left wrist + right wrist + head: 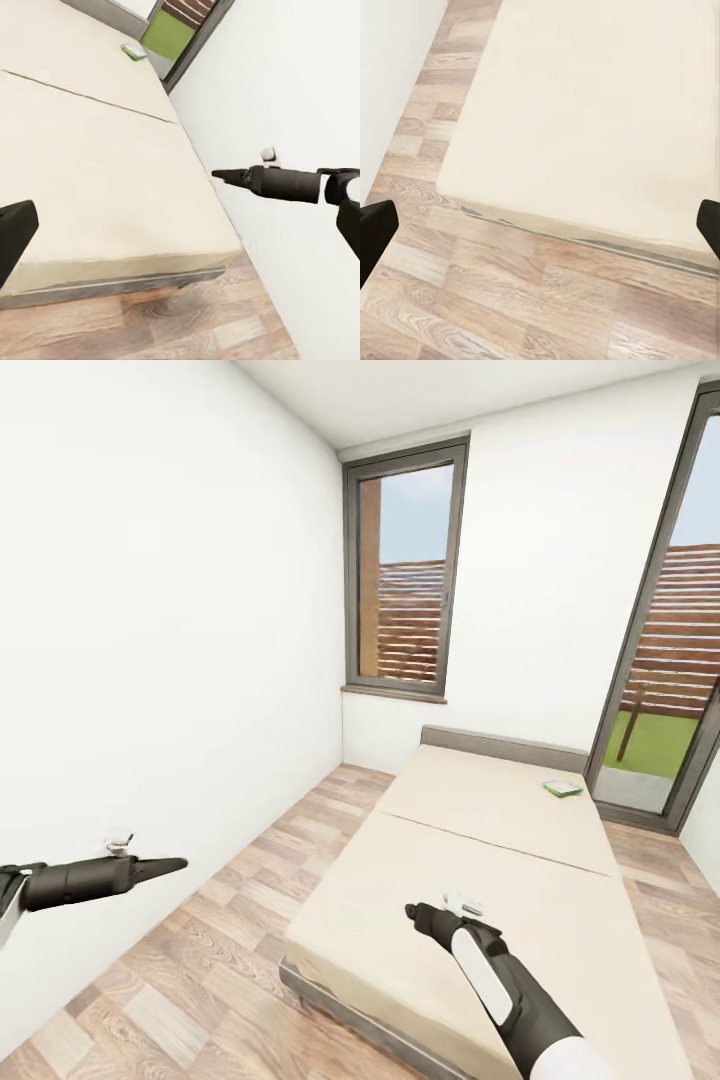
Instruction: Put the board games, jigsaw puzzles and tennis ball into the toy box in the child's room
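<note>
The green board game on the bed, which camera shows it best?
The head view: the board game lies flat near the bed's far corner, by the glass door. The left wrist view shows it smaller, at the mattress's far end. The right wrist view takes in bare mattress and floor.

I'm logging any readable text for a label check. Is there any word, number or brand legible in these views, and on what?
No text can be read in any view.
Board game on the far corner of the bed: green and white box, any print too small and blurred to read.
Left gripper and right gripper: dark bodies, no markings legible.
Walls, window frames and floor: no signs or labels.
</note>
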### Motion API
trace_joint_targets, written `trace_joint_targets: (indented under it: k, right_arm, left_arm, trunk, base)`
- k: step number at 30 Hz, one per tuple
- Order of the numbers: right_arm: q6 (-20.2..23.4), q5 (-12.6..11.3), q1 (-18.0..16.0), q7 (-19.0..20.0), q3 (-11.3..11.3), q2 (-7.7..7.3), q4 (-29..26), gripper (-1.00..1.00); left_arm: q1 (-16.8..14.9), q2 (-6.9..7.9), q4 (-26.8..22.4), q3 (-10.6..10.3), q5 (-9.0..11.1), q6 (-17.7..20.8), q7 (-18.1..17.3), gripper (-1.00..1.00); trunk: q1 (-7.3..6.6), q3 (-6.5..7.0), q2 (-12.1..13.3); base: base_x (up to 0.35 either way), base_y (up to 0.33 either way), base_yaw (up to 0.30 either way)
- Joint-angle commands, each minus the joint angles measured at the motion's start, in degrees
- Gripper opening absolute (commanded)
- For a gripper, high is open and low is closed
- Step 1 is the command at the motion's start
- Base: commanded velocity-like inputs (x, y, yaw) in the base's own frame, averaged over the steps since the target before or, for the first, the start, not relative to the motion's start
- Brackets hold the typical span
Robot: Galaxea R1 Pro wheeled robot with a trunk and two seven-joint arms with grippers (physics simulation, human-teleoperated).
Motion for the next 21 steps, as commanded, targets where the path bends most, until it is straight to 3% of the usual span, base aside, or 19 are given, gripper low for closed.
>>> trace_joint_targets:
  k: [1, 3, 6, 9, 15, 21]
  right_arm:
    - [0.0, -0.5, 0.0, -0.6, 0.1, -0.06, -0.1, 1.00]
    - [-0.2, -0.4, 0.0, -0.8, -0.2, -0.53, -0.3, 1.00]
    - [-0.5, -0.4, 0.0, -1.0, -2.0, -2.29, -1.2, 1.00]
    - [-0.7, -0.4, 0.0, -1.0, -5.2, -3.90, -5.1, 1.00]
    - [-1.9, -0.3, 0.0, -1.0, -8.3, -4.49, -7.4, 1.00]
    - [-6.1, 0.2, 0.0, -0.7, -8.9, -4.70, -4.6, 1.00]
  left_arm:
    - [0.0, -0.20, 0.0, 0.0, -0.5, 0.6, 1.1, 1.00]
    - [0.0, -0.80, 0.0, 0.1, -1.7, 0.8, 5.2, 1.00]
    - [0.0, -1.44, 0.0, 0.1, -2.6, 0.9, 14.6, 1.00]
    - [0.0, -2.11, 0.1, 0.2, -2.7, 1.0, 25.7, 1.00]
    - [-0.1, -3.66, 0.3, 0.3, -2.6, 1.0, 38.0, 1.00]
    - [-0.2, -5.54, 0.4, 0.3, -2.7, 1.1, 47.6, 1.00]
  trunk:
    - [0.02, -0.03, -0.1]
    - [0.02, -0.03, -0.1]
    - [0.02, -0.03, -0.1]
    - [0.02, -0.03, -0.1]
    - [0.02, -0.03, -0.1]
    - [0.02, -0.03, -0.1]
  base:
    - [0.000, 0.000, 0.000]
    - [0.000, 0.000, 0.000]
    - [0.000, 0.000, 0.000]
    - [0.000, 0.000, 0.000]
    - [0.000, 0.000, 0.000]
    - [0.000, 0.000, 0.000]
